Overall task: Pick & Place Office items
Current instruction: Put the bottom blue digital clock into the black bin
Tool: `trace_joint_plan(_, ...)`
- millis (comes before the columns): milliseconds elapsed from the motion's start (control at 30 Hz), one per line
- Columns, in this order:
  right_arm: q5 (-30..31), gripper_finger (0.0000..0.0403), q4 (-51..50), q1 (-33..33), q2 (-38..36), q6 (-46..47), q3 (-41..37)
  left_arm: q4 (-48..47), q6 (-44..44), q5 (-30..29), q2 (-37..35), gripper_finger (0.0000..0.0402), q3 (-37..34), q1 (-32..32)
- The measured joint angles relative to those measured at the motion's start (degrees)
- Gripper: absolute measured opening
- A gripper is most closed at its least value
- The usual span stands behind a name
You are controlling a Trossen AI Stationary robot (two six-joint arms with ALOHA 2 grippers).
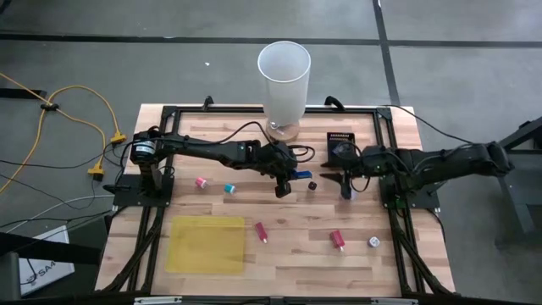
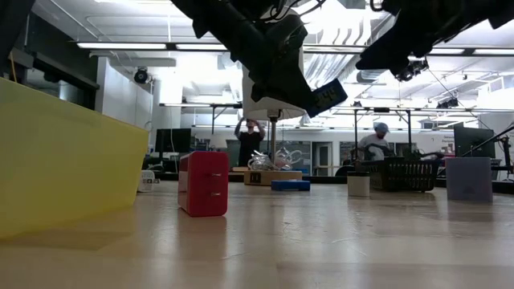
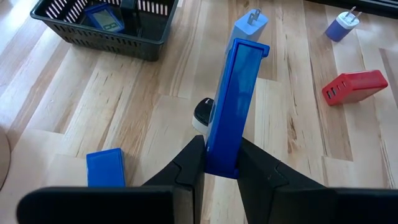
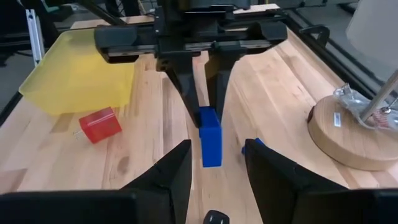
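Left gripper (image 1: 284, 185): over the worktop's middle, toward the far edge; jaws clamped on a blue block (image 3: 231, 109), which stands up between the fingers (image 3: 186, 165), clear of the wood in the low view

Right gripper (image 1: 346, 188): right of centre, just in front of the black basket (image 1: 340, 142); jaws part-way apart, nothing between them; facing the left gripper

Office items: second blue piece (image 3: 105, 168) flat on the worktop near the held block; small dark piece (image 1: 312, 184) between the two grippers; pink piece (image 1: 201, 181) and teal piece (image 1: 229, 188) left of centre; two red pieces (image 1: 261, 230) (image 1: 337, 240) toward the near edge; whitish round piece (image 1: 373, 242) near the right edge

Other: white cylinder (image 1: 284, 80) on a round wooden base at the far edge; yellow open bin at the near left corner

Writing: none readable on any item; the device in the basket (image 3: 103, 17) shows a screen, lettering too small to tell
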Motion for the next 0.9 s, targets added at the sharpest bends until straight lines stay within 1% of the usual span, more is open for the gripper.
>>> trace_joint_plan(200, -5.8, 0.0137, -0.3, -4.9, 0.0, -1.2, 0.0, 0.0, -0.1, 0.0, 0.0, 0.0065, 0.0, 0.0)
trace_joint_plan(333, -8.4, 0.0137, -0.2, -6.1, 1.3, -1.3, 0.0, 0.0, -0.1, 0.0, 0.0, 0.0065, 0.0, 0.0)
trace_joint_plan(533, -8.9, 0.0137, 1.2, -5.4, 6.1, -1.4, 0.0, 0.0, -0.1, 0.0, 0.0, 0.0065, 0.0, 0.0)
trace_joint_plan(633, -9.3, 0.0137, 3.5, -4.9, 9.1, -1.5, 0.0, 0.0, -0.1, 0.0, 0.0, 0.0065, 0.0, 0.0)
trace_joint_plan(767, -11.4, 0.0137, 6.9, -4.9, 12.8, -1.5, 0.0, 0.0, -0.1, 0.0, 0.0, 0.0065, 0.0, 0.0)
trace_joint_plan(900, -11.6, 0.0137, 8.6, -4.9, 15.3, -1.5, 0.0, -0.6, -0.1, 0.0, 0.0, 0.0065, 0.0, 0.0)
